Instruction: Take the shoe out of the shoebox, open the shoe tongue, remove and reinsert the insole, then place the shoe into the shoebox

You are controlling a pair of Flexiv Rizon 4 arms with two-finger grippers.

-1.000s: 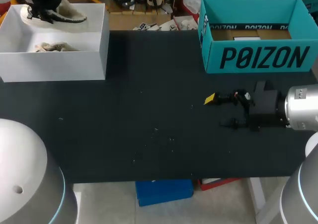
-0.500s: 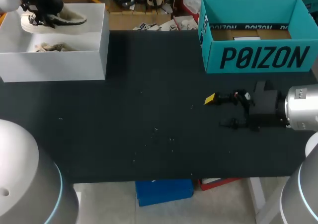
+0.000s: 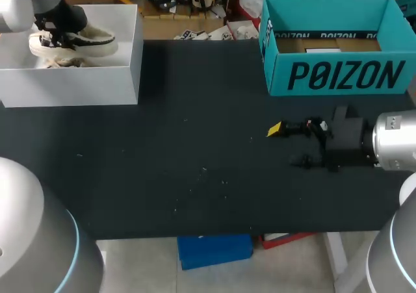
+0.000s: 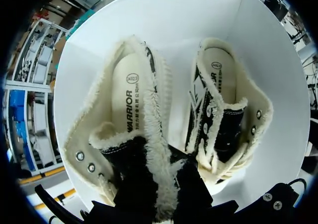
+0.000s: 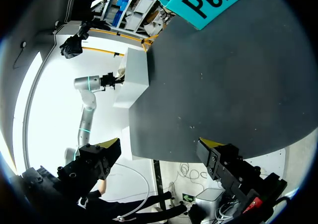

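Left tool clamped on the collar of the cream-and-black shoe, inside the white shoebox at far left, right tool wide open near right; probably a lift-out or set-down, next move vertical, clear of the box walls.

Matte black table, faint pale specks across its top

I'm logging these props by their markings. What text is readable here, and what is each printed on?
"POIZON": big black letters on the teal cardboard box front; smaller repeats inside it are partly hidden.
"WARRIOR": on the cream insole of the fleece-lined shoe in the left gripper.
Round stamps on both insoles: too small to read.
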